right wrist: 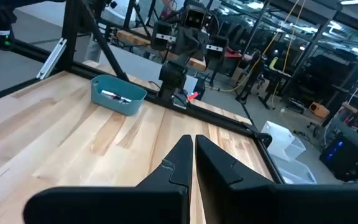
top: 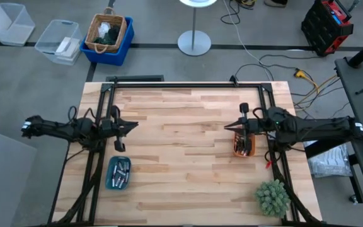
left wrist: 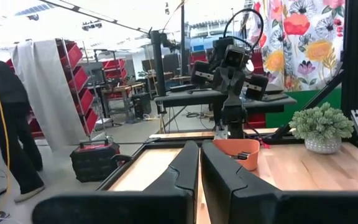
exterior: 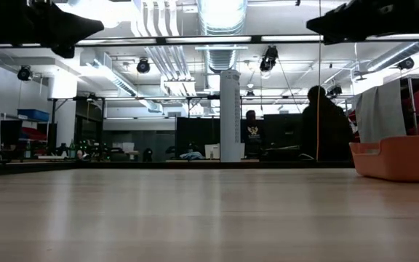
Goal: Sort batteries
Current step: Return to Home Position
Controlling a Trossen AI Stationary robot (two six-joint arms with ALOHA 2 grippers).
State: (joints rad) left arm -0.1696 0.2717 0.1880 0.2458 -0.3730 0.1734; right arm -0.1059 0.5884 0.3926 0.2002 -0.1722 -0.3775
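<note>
The batteries [top: 120, 170] lie in the teal tray [top: 108, 178] and orange tray [top: 243, 155] by the bench's [top: 188, 170] side edges, so I think the left gripper [top: 134, 125] and right gripper [top: 227, 126], both narrow and empty, just need to go home.

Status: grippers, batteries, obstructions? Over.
Left gripper and right gripper shut, empty, above the wooden table. Silvery metal batteries in teal plastic tray, dark batteries in orange plastic tray. No loose batteries seen.

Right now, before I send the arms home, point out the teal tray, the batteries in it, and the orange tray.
teal tray [right wrist: 114, 104]: right wrist view, on its outer side wall.
batteries [top: 120, 169]: high view, on the silvery cluster lying inside the teal tray.
orange tray [exterior: 398, 161]: low view, on its side wall.
</note>
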